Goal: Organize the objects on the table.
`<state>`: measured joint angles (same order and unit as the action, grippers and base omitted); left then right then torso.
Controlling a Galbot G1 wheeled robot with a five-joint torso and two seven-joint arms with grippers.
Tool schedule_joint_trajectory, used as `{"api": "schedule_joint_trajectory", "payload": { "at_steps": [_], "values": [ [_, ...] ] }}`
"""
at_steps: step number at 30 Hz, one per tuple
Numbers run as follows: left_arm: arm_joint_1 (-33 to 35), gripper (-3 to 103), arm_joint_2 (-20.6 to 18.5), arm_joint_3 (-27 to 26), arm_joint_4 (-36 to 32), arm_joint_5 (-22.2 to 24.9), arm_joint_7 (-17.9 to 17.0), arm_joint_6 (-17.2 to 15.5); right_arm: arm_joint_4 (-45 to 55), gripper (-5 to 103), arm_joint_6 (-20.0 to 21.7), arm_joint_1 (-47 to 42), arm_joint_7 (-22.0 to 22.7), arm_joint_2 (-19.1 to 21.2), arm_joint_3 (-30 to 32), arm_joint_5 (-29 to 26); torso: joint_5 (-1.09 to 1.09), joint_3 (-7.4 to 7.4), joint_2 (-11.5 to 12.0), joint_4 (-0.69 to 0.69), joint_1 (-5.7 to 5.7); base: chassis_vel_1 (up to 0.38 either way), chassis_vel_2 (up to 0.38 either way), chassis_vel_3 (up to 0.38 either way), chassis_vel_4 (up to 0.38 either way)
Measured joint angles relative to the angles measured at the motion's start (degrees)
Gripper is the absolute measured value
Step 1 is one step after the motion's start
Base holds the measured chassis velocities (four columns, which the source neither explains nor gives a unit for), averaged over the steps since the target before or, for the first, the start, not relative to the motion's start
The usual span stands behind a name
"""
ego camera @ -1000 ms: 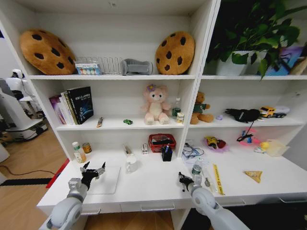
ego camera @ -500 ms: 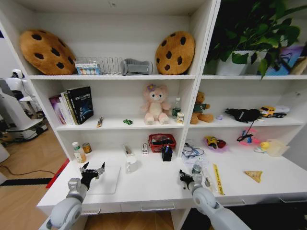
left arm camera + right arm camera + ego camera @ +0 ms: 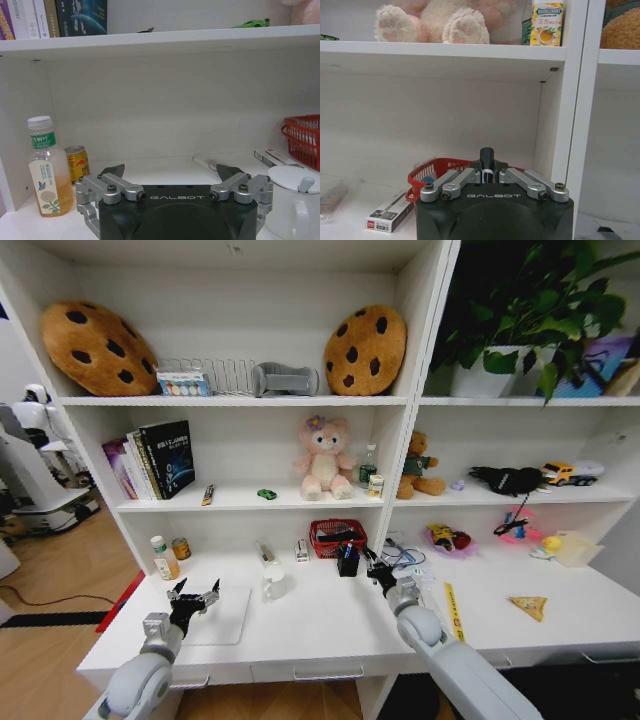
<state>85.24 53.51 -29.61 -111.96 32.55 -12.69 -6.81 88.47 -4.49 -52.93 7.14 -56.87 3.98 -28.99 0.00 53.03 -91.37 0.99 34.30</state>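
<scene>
Raised right claw point(image 3: 487, 176) hides its pen's point(image 3: 486, 161) lower end.

left arm: light grey, rounded arm rising from the lower left of the head view, reaching forward over the front of the white desk top
left gripper point(image 3: 192, 597): black body with silver finger links, fingers spread wide apart, nothing between them; in the left wrist view point(image 3: 170, 172) its dark tips stand well apart
right arm: light grey arm stretched up and forward from the lower right, toward the middle of the desk
right gripper point(image 3: 375, 567): black body, silver links drawn together, fingers closed on a slim dark pen point(image 3: 486, 160) with a white band, standing upright between them
</scene>
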Motion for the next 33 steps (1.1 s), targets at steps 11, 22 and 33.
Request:
{"api": "schedule_joint_trajectory", "payload": {
  "at_steps": [11, 22, 33],
  "values": [
    [0.8, 100, -0.4, -0.1, -0.8, 0.0, 0.0, 0.0, -12.4, 12, -6.6, 12.3, -5.0, -4.3, -4.2, 5.0, -0.01, 0.0, 0.0, -0.01, 0.0, 0.0, 0.0, 0.0, 0.0],
    [0.9, 100, -0.8, -0.5, -0.6, 0.5, 0.3, -0.2, -21.0, 12, -9.6, 16.8, -5.8, -11.6, -7.0, 7.6, -0.01, 0.0, 0.0, 0.0, 0.0, 0.0, 0.0, 0.0, 0.0],
    [0.7, 100, -0.7, -0.5, -0.1, 0.5, 0.4, -0.2, -23.9, 12, -10.5, 17.2, -6.0, -13.1, -5.9, 9.0, 0.0, 0.0, 0.0, 0.01, 0.0, 0.0, 0.0, 0.0, 0.0]
  ]
}}
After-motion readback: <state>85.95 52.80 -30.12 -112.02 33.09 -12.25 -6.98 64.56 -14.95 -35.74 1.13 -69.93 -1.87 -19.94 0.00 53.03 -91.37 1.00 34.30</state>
